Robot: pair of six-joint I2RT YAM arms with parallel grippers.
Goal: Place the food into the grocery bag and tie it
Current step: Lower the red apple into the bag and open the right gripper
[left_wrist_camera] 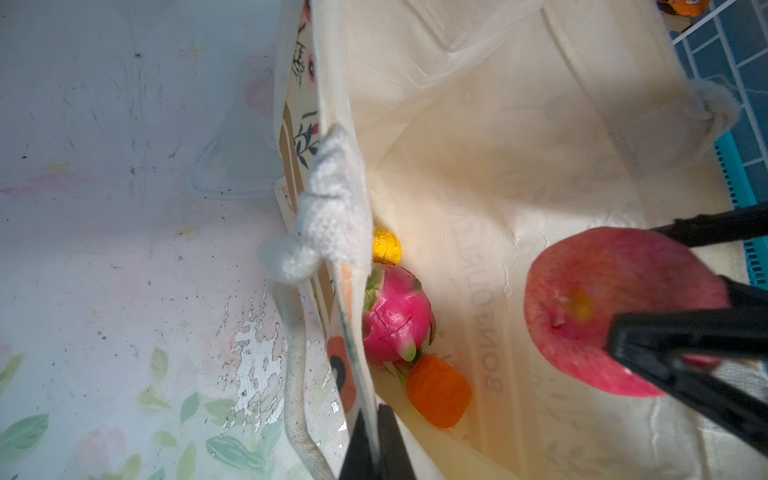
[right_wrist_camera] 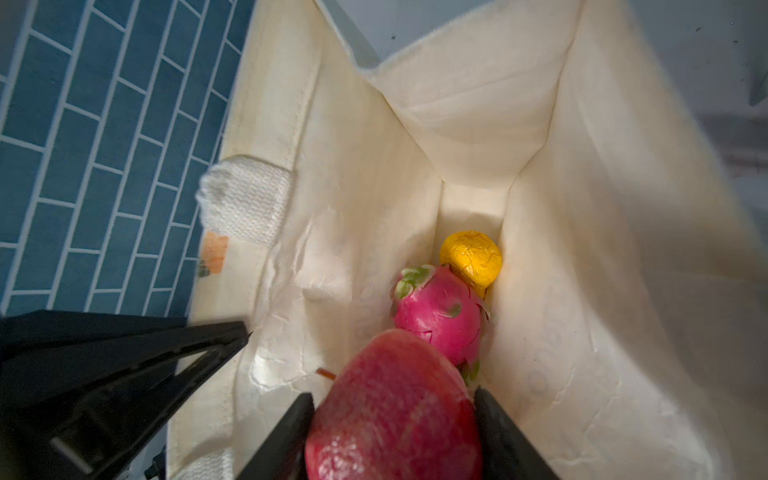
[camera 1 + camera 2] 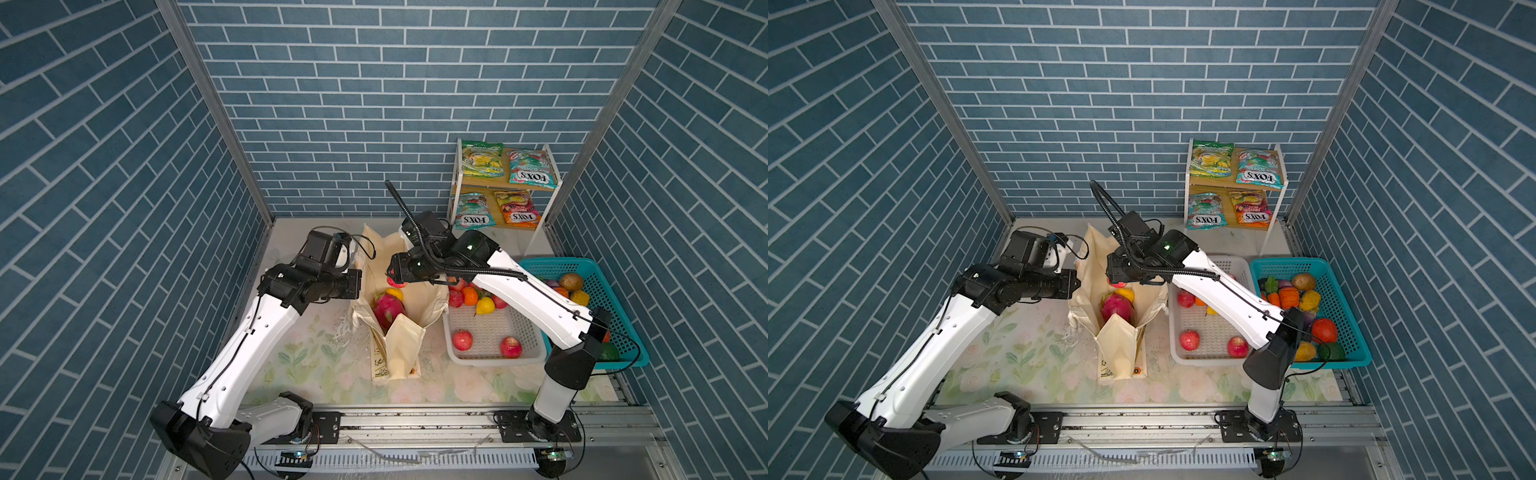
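1. The left gripper (image 1: 376, 419) is at the left of the scene. Its black jaws are pinched shut on the left rim of the grocery bag (image 3: 405, 349).
2. The grocery bag stands upright on the floral mat (image 3: 316, 357), between the two arms. Its long axis is vertical and its mouth gapes upward, stretched from near to far. It is cream canvas, plain inside and printed with flowers outside. A woven strap handle (image 1: 332, 208) is sewn on at the rim.
3. Three pieces of food lie on the bag's floor, touching in a row:
   - a faceted yellow fruit (image 2: 471, 257);
   - a glossy pink dragon fruit (image 2: 440, 316) with green-tipped scales;
   - an orange (image 1: 438, 390).
4. The right gripper (image 2: 395, 397) hangs over the bag's mouth. Its jaws are closed on either side of a mottled red apple (image 1: 615, 307), which is held above the bag's floor.
5. Just right of the bag is a perforated white basket (image 3: 498, 359). It holds two red apples (image 3: 462, 340) at its near end and more fruit at its far end.
6. Beside that, further right, a teal basket (image 3: 552, 262) holds vegetables (image 3: 1289, 297).
7. At the back, right of centre, a two-tier shelf (image 3: 530, 185) carries four shiny FOX'S packets (image 3: 530, 168).
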